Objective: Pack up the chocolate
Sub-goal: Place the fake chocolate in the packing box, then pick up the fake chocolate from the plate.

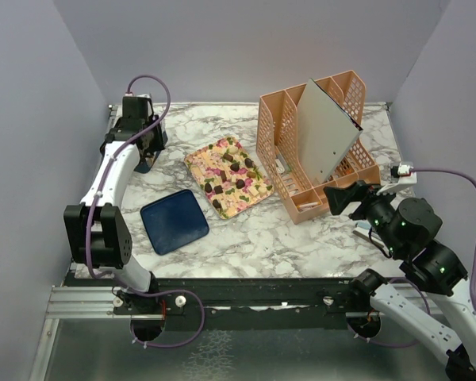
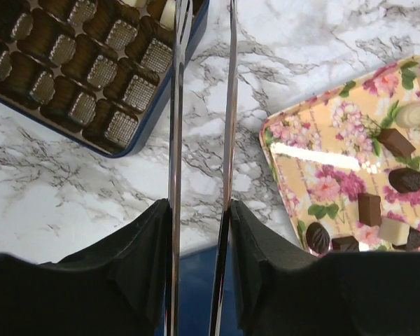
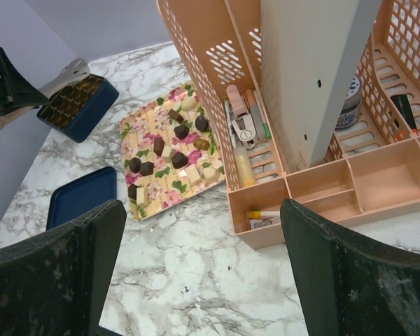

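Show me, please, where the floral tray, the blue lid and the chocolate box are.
floral tray (image 1: 194, 162): top external view, bare left corner.
blue lid (image 1: 174, 221): top external view, its centre.
chocolate box (image 3: 96, 112): right wrist view, blue side wall.

The metal blades (image 2: 227, 105) held in the left gripper (image 2: 199, 206) run out past the top edge, so their tips cannot be seen. The gridded box (image 2: 91, 77) ahead and to their left is cut off by the top and left edges. The floral tray (image 2: 322, 161) to their right is cut off by the right edge, some chocolate (image 2: 318, 236) on it sits partly behind a finger, and the blue lid (image 2: 194, 294) shows only as a sliver between the fingers.
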